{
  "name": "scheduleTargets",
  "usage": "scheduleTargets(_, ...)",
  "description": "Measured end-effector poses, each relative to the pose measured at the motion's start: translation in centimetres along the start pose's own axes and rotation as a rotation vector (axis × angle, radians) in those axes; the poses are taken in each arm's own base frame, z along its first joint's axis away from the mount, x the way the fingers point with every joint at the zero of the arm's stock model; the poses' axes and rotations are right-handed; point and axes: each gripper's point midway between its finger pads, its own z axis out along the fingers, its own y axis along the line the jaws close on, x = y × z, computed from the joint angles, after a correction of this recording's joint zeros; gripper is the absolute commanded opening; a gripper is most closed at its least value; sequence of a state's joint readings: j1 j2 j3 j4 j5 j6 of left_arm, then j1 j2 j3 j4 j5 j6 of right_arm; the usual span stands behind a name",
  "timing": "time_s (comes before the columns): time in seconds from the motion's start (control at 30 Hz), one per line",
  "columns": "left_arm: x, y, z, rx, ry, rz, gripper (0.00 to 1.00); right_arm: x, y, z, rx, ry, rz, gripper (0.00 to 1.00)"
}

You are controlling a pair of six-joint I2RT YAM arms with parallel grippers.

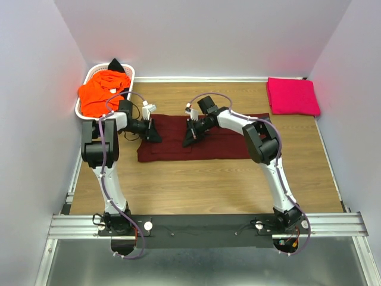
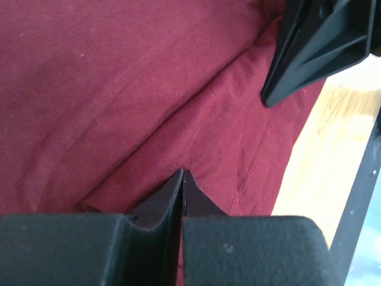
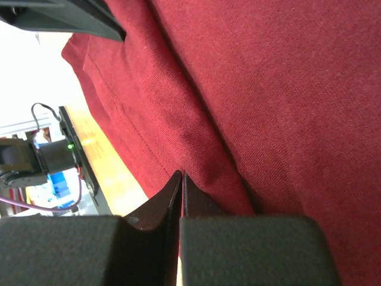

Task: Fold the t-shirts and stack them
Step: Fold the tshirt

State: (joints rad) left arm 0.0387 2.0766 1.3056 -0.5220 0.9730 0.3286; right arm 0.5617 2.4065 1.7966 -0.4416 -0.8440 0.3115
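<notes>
I find the maroon t-shirt (image 1: pixel 229 143) lying flat across the middle of the surface (image 1: pixel 196 190). The left tool (image 2: pixel 182 174) is down at its left end and the right tool (image 3: pixel 181 175) nearer its middle, each with jaws pressed together and tips resting on the cloth (nothing pinched, by my judgement). To fold well, I should open both, leaving the cloth where it lies.
</notes>
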Motion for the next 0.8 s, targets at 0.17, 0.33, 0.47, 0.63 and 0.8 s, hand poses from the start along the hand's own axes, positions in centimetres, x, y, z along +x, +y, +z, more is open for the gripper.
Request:
scheduleTargets(0.17,-0.5,0.5,-0.2,-0.039,0.0,-0.013,0.16,-0.2,0.3,-0.8,0.0,-0.01,-0.036,0.44)
scheduleTargets(0.33,-4.1,1.3,-2.2,-0.193,-0.007,0.12,0.27,-2.3,2.8,-5.9,0.011,-0.091,-0.105,0.61)
scheduleTargets(0.47,-8.2,-0.9,-5.4,-0.361,-0.039,0.281,0.3,-5.9,3.2,-15.0,0.126,-0.254,-0.209,0.61)
scheduleTargets(0.63,-9.2,-6.0,-5.3,-0.473,-0.028,0.422,0.25,-7.2,-2.5,-22.4,0.378,-0.317,-0.225,0.5)
scheduleTargets(0.8,-4.1,-5.7,-1.9,-0.511,0.113,0.377,0.22,-4.0,-8.1,-22.8,0.562,-0.185,-0.172,0.45)
